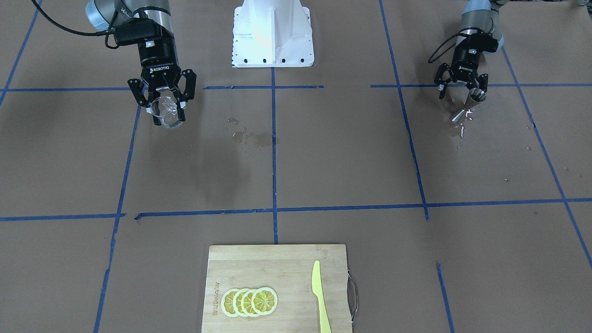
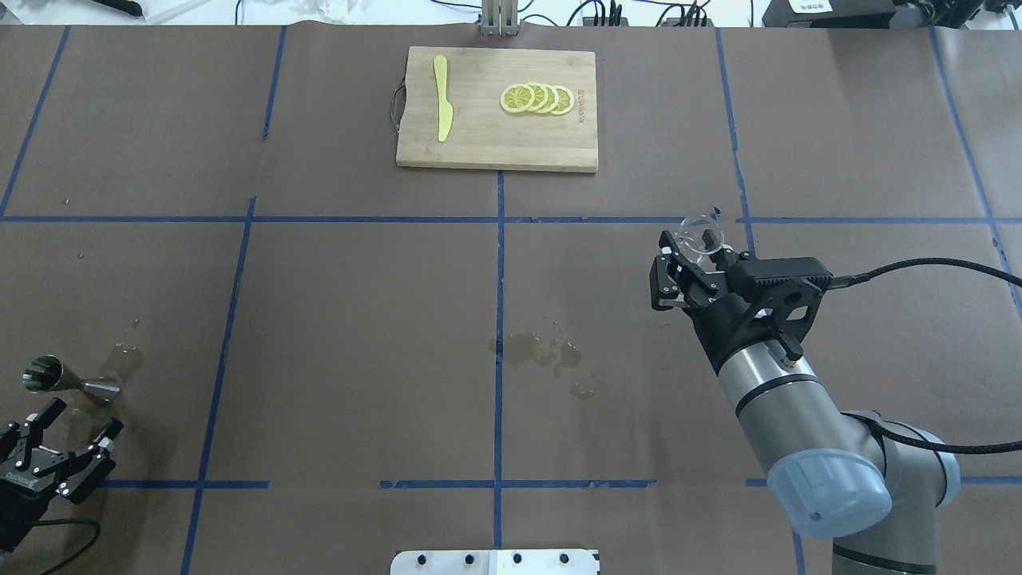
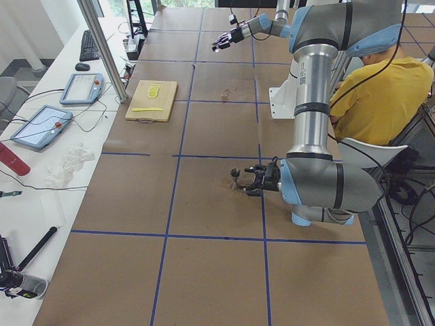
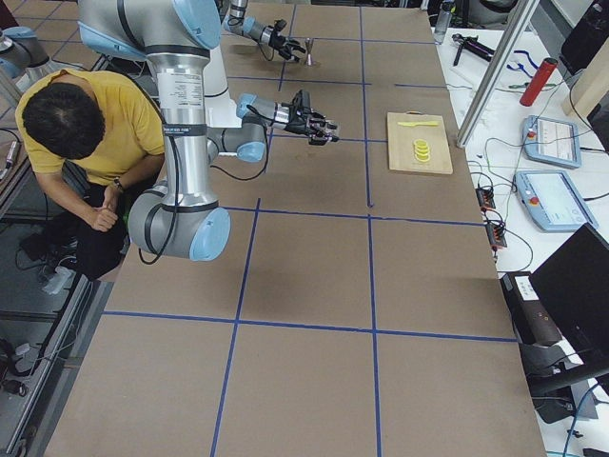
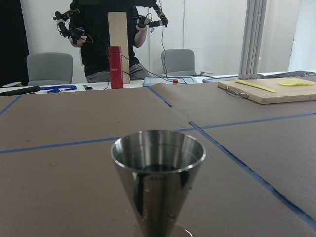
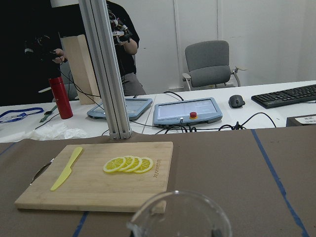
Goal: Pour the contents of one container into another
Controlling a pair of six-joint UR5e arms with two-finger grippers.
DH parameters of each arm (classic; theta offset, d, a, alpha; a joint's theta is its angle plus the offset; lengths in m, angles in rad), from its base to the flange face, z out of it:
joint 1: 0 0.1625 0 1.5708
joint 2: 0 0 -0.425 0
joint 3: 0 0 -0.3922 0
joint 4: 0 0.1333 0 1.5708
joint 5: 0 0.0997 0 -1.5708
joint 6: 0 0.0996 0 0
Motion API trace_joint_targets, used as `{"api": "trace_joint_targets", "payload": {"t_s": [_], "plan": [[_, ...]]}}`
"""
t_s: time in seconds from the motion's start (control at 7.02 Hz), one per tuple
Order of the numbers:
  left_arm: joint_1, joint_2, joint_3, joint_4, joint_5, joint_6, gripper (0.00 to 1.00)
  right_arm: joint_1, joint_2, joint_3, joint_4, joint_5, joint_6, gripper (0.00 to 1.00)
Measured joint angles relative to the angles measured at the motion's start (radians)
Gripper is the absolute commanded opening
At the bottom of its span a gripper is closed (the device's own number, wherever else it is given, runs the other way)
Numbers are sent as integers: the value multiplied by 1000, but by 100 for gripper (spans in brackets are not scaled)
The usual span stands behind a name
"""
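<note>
Lettering [image 1: 159, 70] "ROBOTIQ" legible in white on body of right gripper [image 1: 168, 118]. Burnt-in mark along short edge of board [image 2: 495, 152] too small to read.

Fingers of right gripper clamped on cup [image 1: 165, 111], clear rounded glass with thick base, held clear of table [image 2: 359, 279] on robot's right side. On the other side, left gripper [image 2: 86, 415] spread wide, empty, just behind jigger [image 2: 60, 377], not touching it. Jigger upright on table, wide cone up, polished steel, narrow waist, standing at edge of wet patch [image 2: 120, 359].

Second spill [image 2: 543, 355] near table centre, between the arms. Bamboo board at far edge, wire handle on one end, carrying yellow knife [image 2: 441, 108] and four overlapping lemon slices [image 2: 536, 98]. Table covered in brown paper, gridded with blue tape [image 2: 499, 263]. Person [image 3: 380, 95] in yellow shirt seated behind robot base.
</note>
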Motion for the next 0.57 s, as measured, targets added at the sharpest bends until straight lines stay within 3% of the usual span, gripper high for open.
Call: {"api": "trace_joint_targets", "payload": {"t_s": [0.57], "plan": [[65, 12, 44, -83, 81, 0, 100, 0, 0, -2, 0, 0, 0, 0]]}}
